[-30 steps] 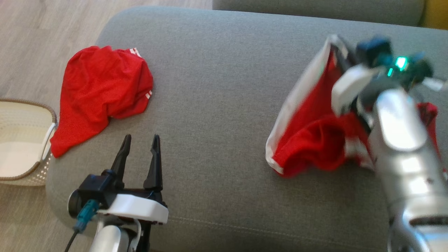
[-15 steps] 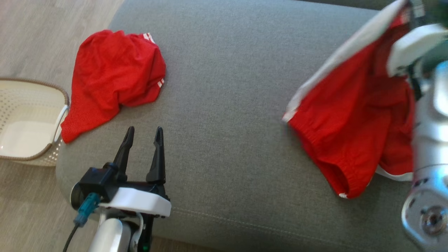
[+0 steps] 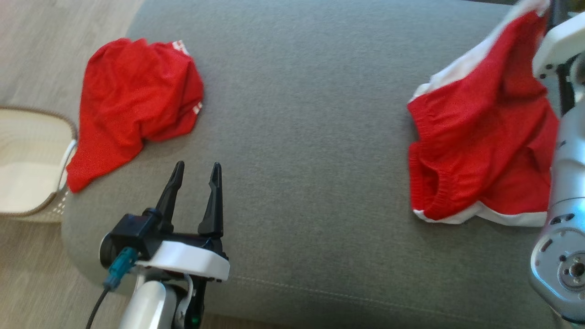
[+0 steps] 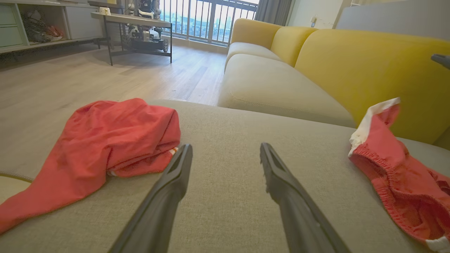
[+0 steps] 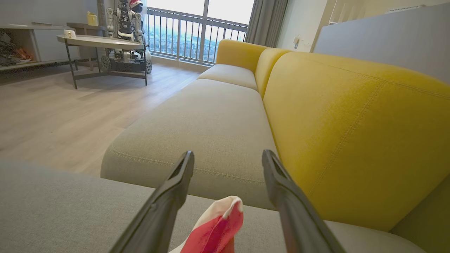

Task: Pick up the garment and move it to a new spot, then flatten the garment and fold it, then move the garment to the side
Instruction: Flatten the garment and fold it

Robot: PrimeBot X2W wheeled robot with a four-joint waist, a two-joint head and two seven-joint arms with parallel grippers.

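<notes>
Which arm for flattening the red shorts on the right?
Right. The right gripper, open, sits at the raised corner of the red shorts; the left gripper is across the cushion, nearer the other red garment.

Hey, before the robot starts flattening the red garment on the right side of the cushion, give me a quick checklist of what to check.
1. Right pincer open: ok, fingers apart.
2. Right-hand garment free of that pincer: cannot tell; a white-edged corner stands between its fingers.
3. Its bulk down on the grey cushion: ok.
4. Lying flat: not ok, bunched.
5. Left pincer open and empty: ok.
6. Left-hand garment out of the way: ok, lies apart at the cushion's other end.
</notes>
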